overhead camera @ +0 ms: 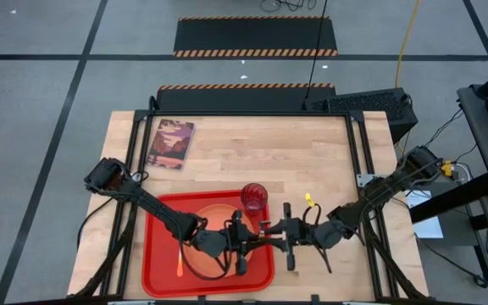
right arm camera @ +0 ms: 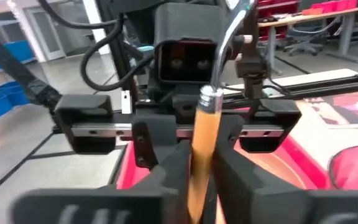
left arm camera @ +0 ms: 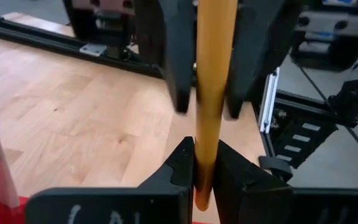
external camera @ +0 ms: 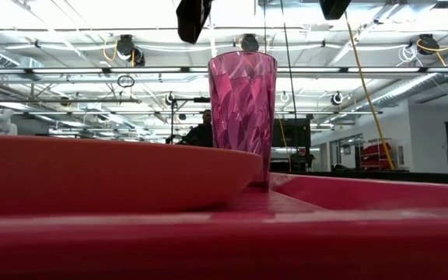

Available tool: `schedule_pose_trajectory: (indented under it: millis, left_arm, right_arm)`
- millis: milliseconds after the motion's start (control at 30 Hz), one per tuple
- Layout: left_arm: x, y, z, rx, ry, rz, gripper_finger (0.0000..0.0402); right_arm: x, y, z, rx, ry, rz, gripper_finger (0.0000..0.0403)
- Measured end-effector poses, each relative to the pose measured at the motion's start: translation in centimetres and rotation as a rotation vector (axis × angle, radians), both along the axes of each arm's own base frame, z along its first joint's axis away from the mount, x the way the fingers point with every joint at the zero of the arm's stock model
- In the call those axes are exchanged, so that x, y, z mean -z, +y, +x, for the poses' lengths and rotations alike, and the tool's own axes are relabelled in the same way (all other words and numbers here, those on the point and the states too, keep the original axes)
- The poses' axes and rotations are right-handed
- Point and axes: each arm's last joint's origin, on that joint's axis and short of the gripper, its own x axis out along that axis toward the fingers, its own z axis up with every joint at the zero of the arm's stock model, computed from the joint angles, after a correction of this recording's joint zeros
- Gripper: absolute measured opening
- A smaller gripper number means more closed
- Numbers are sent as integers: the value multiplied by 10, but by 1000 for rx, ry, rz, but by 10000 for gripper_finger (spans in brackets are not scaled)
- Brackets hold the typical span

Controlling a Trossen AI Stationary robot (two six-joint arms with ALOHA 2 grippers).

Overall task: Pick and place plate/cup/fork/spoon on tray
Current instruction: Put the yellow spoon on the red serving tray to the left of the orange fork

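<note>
Red tray (external camera: 224, 249) rim fills the front of the low view, right up close. On the tray sits the orange plate (external camera: 92, 175). The dark-red cup (external camera: 242, 109) stands up straight just behind the plate's edge, also on the tray.

From above, the tray lies at the front of the wooden table (overhead camera: 252, 152), a bit to the left. The cup is in the tray's back right corner. A thin orange thing that looks like the fork (overhead camera: 180, 263) lies on the tray, to the left of the plate. It is too small to be sure.

The two arms meet over the right edge of the tray. The left gripper (left arm camera: 205, 158) reaches across the plate from the left, and the right gripper (right arm camera: 199, 162) comes in from the right, so they face each other, tip to tip.

The left one holds a spoon that the right one is closing on. It has an orange-yellow handle and a shiny silver neck, and its head is cut off from view. The left gripper's fingers are pressed on the handle from both sides. The right gripper's fingers are still closing around the handle, a little farther along it. The spoon is up in the air, not on the tray.

A small book (overhead camera: 170, 143) with a picture cover lies at the back left of the table. A little yellow bit (overhead camera: 307, 201) shows on the right arm's cable, just right of the cup.
</note>
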Motion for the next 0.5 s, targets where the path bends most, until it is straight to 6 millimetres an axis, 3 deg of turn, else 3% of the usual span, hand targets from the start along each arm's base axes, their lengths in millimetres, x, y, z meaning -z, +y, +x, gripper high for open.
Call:
schedule_pose_trajectory:
  millis: [100,200,500]
  left_arm:
    - [0,0,0,1,-5,6,31]
    - [0,0,0,0,-4,0,38]
    - [-7,-5,-6,-46,-19,-118,193]
  right_arm:
    - [0,0,0,-20,-1,9,17]
    - [0,0,0,-19,0,9,22]
    - [-2,3,-5,126,-25,-32,14]
